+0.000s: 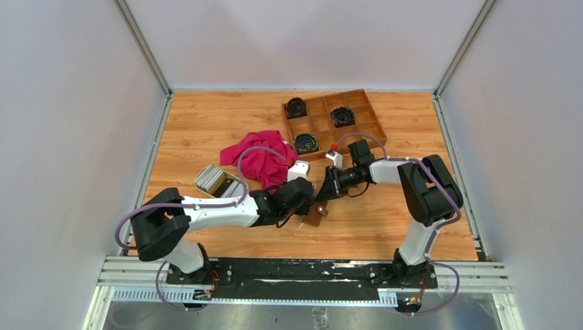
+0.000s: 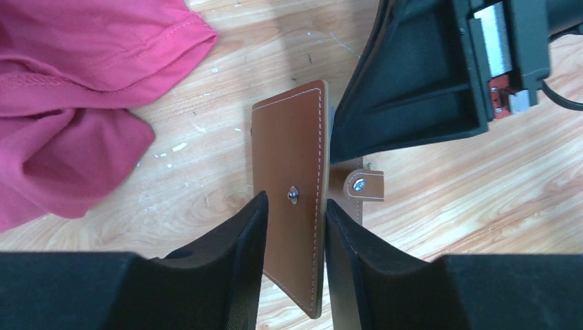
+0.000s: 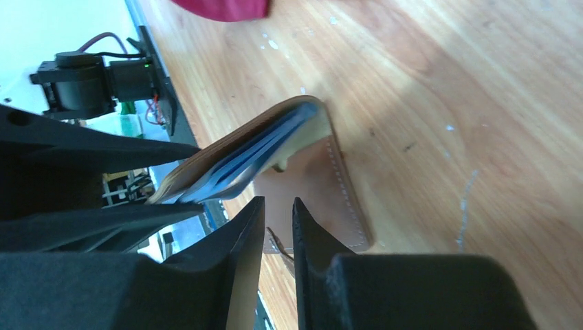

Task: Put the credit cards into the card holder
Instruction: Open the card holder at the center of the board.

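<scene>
Leftmost, the credit cards point(image 1: 214, 180) lay as a stack of thin, flat rectangles in a pale dish point(image 1: 199, 180), well apart from the card holder. Just right of them sat a crumpled magenta cloth point(image 1: 258, 159), soft-folded with a stitched hem. The left claw point(image 2: 295, 201) stood partly spread, its matte black fingers point(image 2: 234, 240) flanking the raised flap of the card holder point(image 2: 289, 151). The holder was smooth tan leather with pale edge stitching and a metal snap stud point(image 2: 293, 194), and lay at table centre between the two claws. Its other flap lay flat, with the rounded snap tab point(image 2: 364, 184) sticking out to one side. Blue-grey thin layers point(image 3: 261, 155) showed inside the raised flap; pockets or cards, could not tell. The right claw point(image 3: 278, 201) hung just over the flat flap, its fingers nearly pressed together; whether it pinched anything, could not tell. Far right stood a wooden compartment tray point(image 1: 357, 136) holding black round items point(image 1: 296, 107). The table point(image 1: 385, 220) was glossy orange wood-grain, flecked white, enclosed by plain pale walls point(image 1: 69, 137).
</scene>
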You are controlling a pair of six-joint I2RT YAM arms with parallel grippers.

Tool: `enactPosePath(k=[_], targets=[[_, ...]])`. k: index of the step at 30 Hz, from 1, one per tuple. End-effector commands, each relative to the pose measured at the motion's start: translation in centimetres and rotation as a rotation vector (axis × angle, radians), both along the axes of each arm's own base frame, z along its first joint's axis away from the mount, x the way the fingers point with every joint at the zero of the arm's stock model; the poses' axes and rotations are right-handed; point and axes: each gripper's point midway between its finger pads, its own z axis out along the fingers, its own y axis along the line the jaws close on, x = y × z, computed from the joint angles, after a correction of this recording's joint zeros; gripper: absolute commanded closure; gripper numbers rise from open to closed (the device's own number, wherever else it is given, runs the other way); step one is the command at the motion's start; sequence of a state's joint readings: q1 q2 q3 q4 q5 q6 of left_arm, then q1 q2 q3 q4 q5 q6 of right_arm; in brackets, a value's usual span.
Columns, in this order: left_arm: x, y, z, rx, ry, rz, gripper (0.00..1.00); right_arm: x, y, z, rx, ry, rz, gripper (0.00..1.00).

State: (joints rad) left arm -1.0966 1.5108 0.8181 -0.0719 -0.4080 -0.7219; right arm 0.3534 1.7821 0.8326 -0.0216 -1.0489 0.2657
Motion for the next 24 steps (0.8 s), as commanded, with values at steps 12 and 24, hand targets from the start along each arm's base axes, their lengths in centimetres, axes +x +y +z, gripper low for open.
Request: enactPosePath(k=[12,24], targets=[[-0.6,0.2,0.3,-0.163,0.082,-0.009,0.57,-0.2,-1.6,-3.2,-0.187,0.022,0.029,0.75],[-0.8,0.8,0.4,-0.228,0.125,-0.022,0.45,-0.4,-1.9,-3.8,-0.209,0.033,0.045,0.74]])
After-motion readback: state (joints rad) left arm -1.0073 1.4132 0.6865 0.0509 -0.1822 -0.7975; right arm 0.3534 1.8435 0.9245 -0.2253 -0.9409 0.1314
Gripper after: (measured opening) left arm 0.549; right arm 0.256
